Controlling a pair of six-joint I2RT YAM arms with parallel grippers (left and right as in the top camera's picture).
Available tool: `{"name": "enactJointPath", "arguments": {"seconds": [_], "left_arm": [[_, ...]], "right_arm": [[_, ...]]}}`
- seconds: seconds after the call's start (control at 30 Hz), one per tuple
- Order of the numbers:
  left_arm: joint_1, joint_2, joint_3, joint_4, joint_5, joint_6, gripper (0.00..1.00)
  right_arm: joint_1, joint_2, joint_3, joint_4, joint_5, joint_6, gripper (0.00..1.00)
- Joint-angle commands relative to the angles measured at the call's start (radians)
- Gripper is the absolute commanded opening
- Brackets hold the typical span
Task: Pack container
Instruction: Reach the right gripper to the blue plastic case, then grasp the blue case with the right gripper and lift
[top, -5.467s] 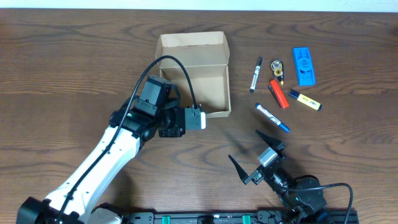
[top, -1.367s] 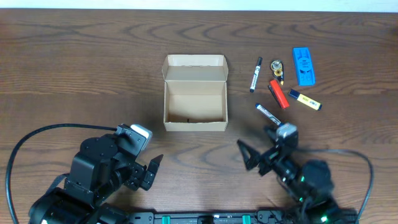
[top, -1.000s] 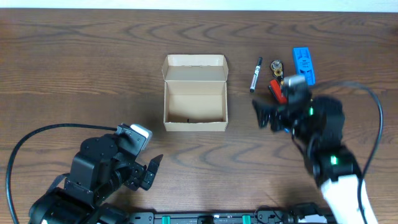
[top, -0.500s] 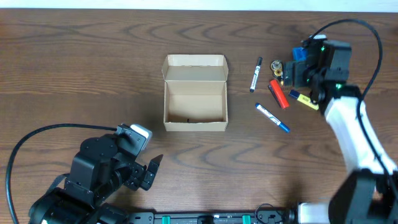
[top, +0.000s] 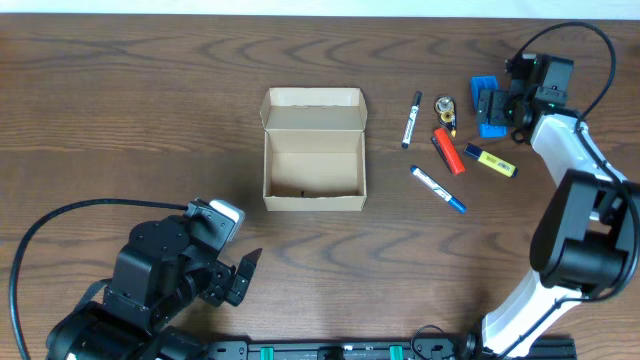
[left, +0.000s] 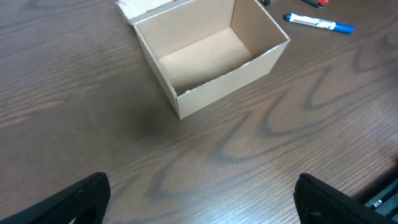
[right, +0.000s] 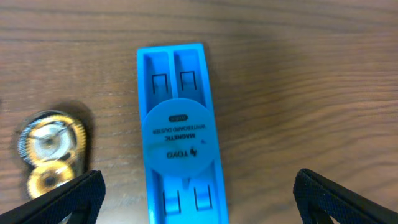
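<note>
- Tabletop (top: 120, 110) of dark brown, wavy-grained wood filled every view.
- The box (top: 313, 200) stood open mid-table, with its lid flap folded back.
- The left gripper (left: 205, 205) hung on the near side of the box, fingers spread wide and holding nothing.
- The right gripper (right: 202, 202) hovered over a blue eraser (right: 180, 134) well right of the box, fingers apart and gripping nothing.
- Markers (top: 437, 189) lay between the box and the eraser.

The left arm (top: 150, 285) sits folded up high, left gripper (top: 243, 277) with jaws apart. The right arm (top: 575, 190) is stretched far, right gripper (top: 497, 105) spread wide.
</note>
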Motion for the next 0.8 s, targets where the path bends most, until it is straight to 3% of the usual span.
{"name": "enactJointPath", "arguments": {"seconds": [0.0, 0.47, 0.53, 0.7, 0.77], "left_arm": [[-0.004, -0.003, 0.016, -0.002, -0.004, -0.011, 0.95], [-0.004, -0.003, 0.016, -0.002, -0.004, -0.012, 0.95], [-0.004, -0.003, 0.016, -0.002, -0.004, -0.012, 0.95], [-0.004, -0.003, 0.016, -0.002, -0.004, -0.012, 0.95], [-0.004, -0.003, 0.016, -0.002, -0.004, -0.011, 0.95]], "right_arm": [[-0.003, 0.045, 0.019, 0.026, -0.026, -0.011, 0.99], [0.0, 0.161, 0.019, 0.108, -0.079, -0.014, 0.98], [0.0, 0.163, 0.019, 0.108, -0.079, -0.014, 0.93], [0.0, 0.163, 0.019, 0.096, -0.078, -0.014, 0.56], [0.0, 0.163, 0.019, 0.085, -0.079, -0.013, 0.51]]}}
